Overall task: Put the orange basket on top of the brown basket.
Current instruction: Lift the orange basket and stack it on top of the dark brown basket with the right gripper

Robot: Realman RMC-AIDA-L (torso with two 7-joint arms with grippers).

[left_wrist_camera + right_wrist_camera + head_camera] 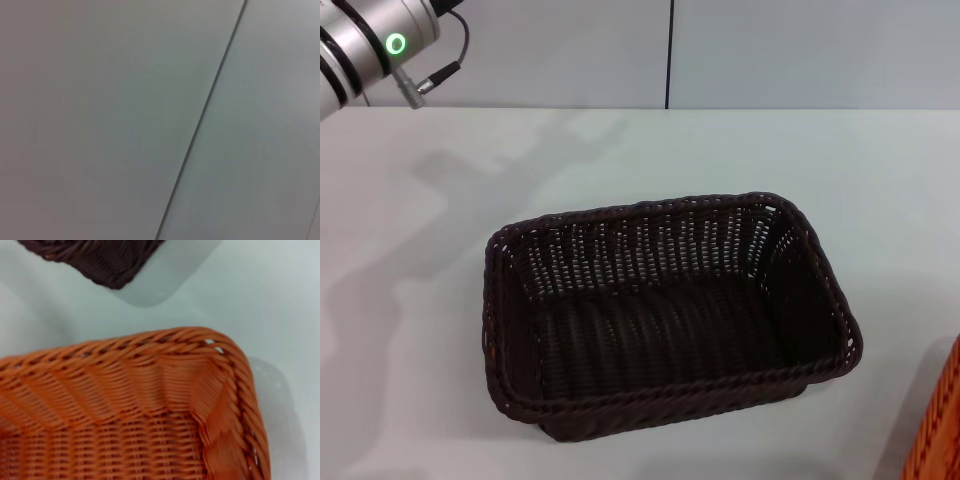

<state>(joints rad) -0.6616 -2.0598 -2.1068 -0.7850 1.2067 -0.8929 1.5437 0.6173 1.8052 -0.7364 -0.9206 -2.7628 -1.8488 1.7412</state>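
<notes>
The pale surface (pixel 650 150) fills most of the head view and runs back to a light wall (pixel 800 50) with a dark vertical seam in it.

The brown basket (pixel 660 320) is the largest thing on it. It sits upright near the middle of the surface, its long sides running left to right and turned slightly, with its braided rim unbroken all round and nothing inside. One corner of it also shows in the right wrist view (pixel 100 257), lying on the surface.

The orange basket (pixel 940 430) shows in the head view only as a sliver at the lower right edge, to the robot's right of the brown one and apart from it. The right wrist view looks down into it from close by (pixel 125 410), showing a rim corner and part of the woven floor; a strip of bare surface separates it from the brown corner.

The left arm (pixel 370 45) is raised at the upper left of the head view, a green ring lit on its silver body, well away from both baskets. Its wrist view shows only the wall and the seam.

Neither claw appears in any view, so I cannot tell how far either is open or whether it holds anything.
</notes>
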